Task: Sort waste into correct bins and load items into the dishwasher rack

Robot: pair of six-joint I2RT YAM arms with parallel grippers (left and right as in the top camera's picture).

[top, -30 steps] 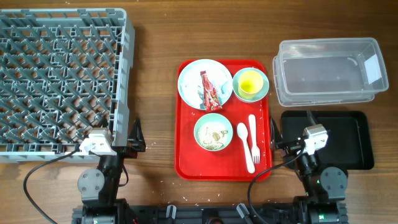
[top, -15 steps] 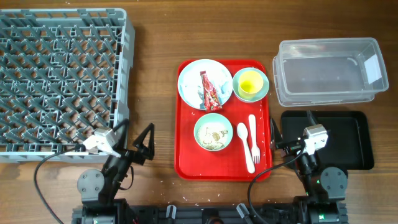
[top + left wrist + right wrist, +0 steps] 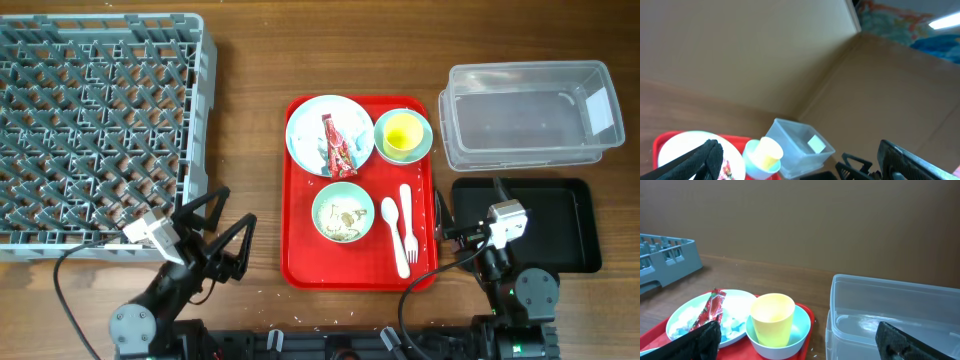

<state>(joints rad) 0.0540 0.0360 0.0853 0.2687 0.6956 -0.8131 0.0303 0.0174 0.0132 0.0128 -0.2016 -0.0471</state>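
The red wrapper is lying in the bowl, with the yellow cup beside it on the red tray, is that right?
Not quite. The wrapper lies on the plate, not in the bowl, which holds only food scraps. The overhead view shows this. The yellow cup is indeed beside it on the red tray.

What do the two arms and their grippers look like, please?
Both arms are black with round grey joint housings. The left gripper and right gripper each carry a white block behind slim black jaws, and a thin black cable loops from each wrist.
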